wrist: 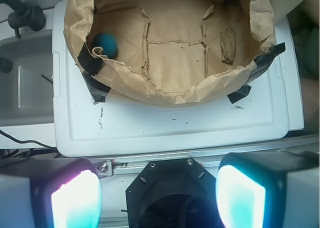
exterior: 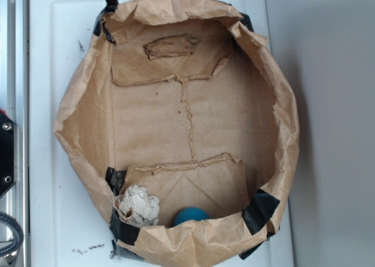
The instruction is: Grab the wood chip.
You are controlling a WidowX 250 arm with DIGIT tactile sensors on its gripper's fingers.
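The wood chip (exterior: 171,46) is a flat brown sliver lying on a torn paper flap at the far end of the brown paper bag (exterior: 82,120). In the wrist view the wood chip (wrist: 228,45) lies at the bag's right side. My gripper (wrist: 158,195) hangs open well outside the bag, with nothing between its glowing pads (wrist: 75,200). The gripper does not show in the exterior view.
A blue ball (exterior: 190,215) and a crumpled whitish paper wad (exterior: 138,205) sit at the bag's near end. The blue ball (wrist: 105,44) shows at the bag's left in the wrist view. The bag stands on a white tray (wrist: 165,128), taped with black tape (exterior: 261,208). Bag walls stand tall.
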